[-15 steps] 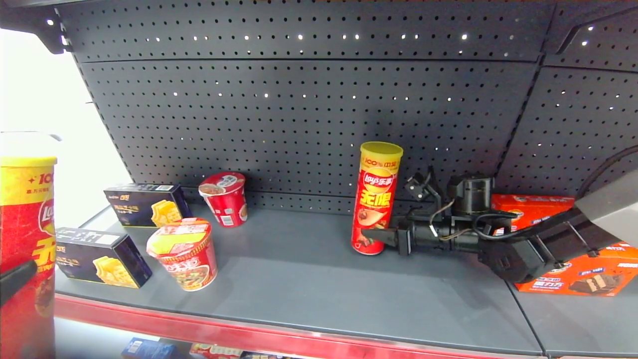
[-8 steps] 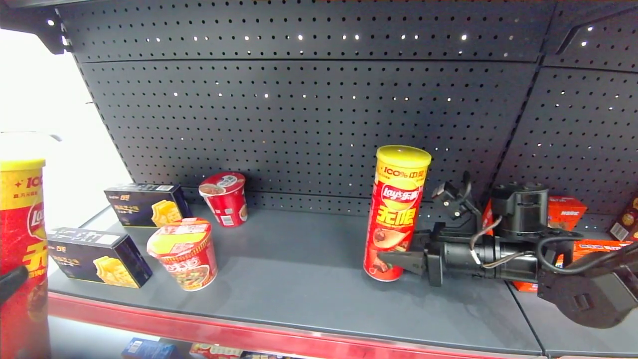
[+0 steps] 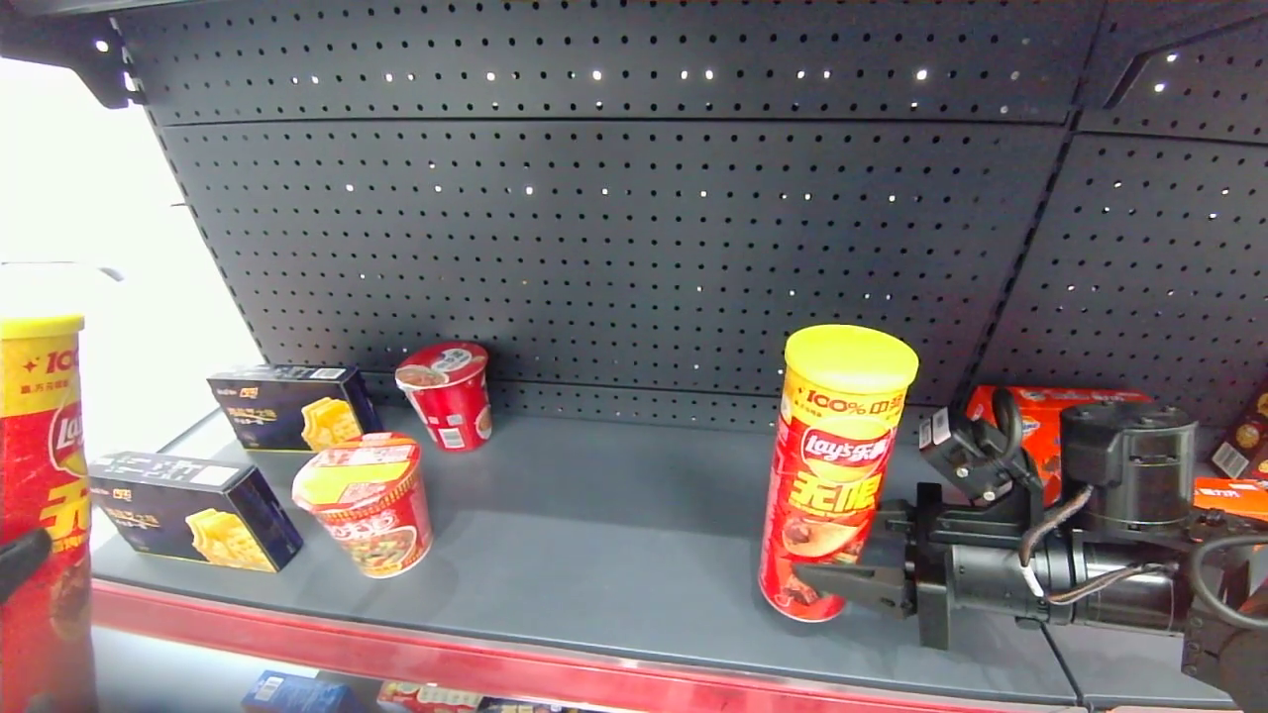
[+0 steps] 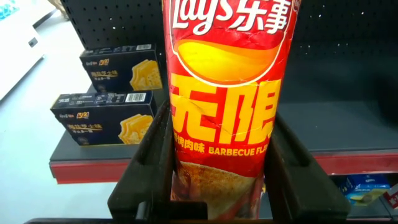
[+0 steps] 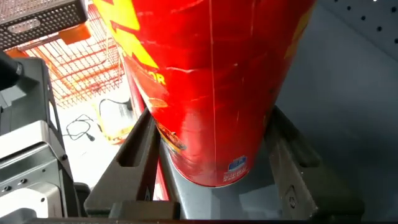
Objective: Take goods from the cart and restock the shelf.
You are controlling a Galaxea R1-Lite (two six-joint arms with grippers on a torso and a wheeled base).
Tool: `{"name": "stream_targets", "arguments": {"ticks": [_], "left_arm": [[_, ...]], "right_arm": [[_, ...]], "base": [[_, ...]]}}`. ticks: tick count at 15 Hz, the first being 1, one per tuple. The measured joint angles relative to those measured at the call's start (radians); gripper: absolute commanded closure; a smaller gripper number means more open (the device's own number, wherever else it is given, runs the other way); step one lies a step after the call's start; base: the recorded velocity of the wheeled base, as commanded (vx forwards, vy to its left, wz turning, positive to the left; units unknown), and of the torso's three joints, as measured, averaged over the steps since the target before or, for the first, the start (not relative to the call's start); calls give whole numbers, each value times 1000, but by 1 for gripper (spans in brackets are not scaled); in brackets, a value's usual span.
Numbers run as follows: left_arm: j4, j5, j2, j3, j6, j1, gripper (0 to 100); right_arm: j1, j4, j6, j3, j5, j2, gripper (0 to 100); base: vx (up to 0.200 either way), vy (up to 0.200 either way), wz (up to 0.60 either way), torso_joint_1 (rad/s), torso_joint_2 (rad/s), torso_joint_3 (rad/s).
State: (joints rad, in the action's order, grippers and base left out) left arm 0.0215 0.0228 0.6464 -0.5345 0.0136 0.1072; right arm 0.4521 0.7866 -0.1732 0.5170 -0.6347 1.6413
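Head view: the right gripper (image 3: 824, 576) is clamping a tall red chips can (image 3: 840, 465) low on its body. It is holding the can upright at the right of the grey shelf (image 3: 614, 555), near the red front lip (image 3: 475, 662) — I cannot tell whether the base is touching the deck. The can's yellow lid is sitting shut. An orange box (image 3: 1030, 406) is lying behind it against the pegboard (image 3: 594, 248). A broad bare stretch of deck is separating the can from a near noodle cup (image 3: 367, 505) and a far noodle cup (image 3: 448, 394), both sealed. A front dark box (image 3: 193, 510) and a rear dark box (image 3: 287, 404) are sitting further left. At the left edge the left gripper (image 3: 28, 555) is holding a second chips can (image 3: 40, 446).

Left wrist view: the left gripper (image 4: 221, 186) is pressing both sides of the second chips can (image 4: 227, 106), with the front dark box (image 4: 106, 118) and rear dark box (image 4: 121, 65) beyond.

Right wrist view: the right gripper (image 5: 211, 162) is squeezing the chips can (image 5: 217, 93). A wire cart (image 5: 62, 56) is standing beyond — its load is unreadable.
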Motion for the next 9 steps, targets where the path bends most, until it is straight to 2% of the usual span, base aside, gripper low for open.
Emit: {"name": "stream_targets", "arguments": {"ticks": [6, 9], "left_arm": [[-4, -5, -17, 4, 0, -1, 100], [-4, -5, -18, 4, 0, -1, 100]], "right_arm": [[23, 6, 2, 7, 0, 22, 100], [26, 66, 8, 11, 0, 59, 100]], "base": [[0, 0, 0, 0, 0, 0], [0, 0, 0, 0, 0, 0]]}}
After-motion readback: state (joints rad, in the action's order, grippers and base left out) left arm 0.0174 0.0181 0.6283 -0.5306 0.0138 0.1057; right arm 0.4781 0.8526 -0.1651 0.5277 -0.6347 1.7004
